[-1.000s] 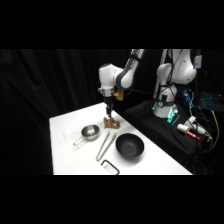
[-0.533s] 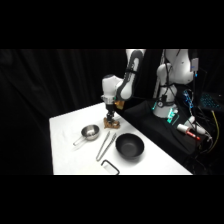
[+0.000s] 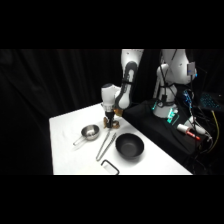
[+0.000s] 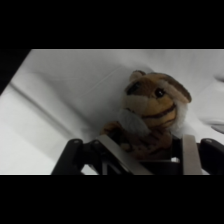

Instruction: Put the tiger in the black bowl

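Note:
The tiger (image 3: pixel 111 122), a small tan-orange and brown toy, sits on the white table (image 3: pixel 70 152) near its far edge. My gripper (image 3: pixel 110 119) has come down over it from above. In the wrist view the tiger (image 4: pixel 152 107) fills the gap between my two pale fingers (image 4: pixel 119 151), its striped face turned toward the camera. My gripper (image 4: pixel 155 156) is closing around the toy's body, which rests on the table. The black bowl (image 3: pixel 129 146), round and shallow, lies in front and to the right of the tiger, with nothing visible in it.
A shiny steel cup (image 3: pixel 90 132) with a handle stands left of the tiger. Metal tongs (image 3: pixel 106 145) lie between the cup and the bowl. A small black rectangular frame (image 3: pixel 110 166) lies near the front edge. Dark equipment sits off the table's right.
The gripper has dropped from above the tiger to straddle it at table height. The tiger, bowl, cup and tongs have stayed where they were.

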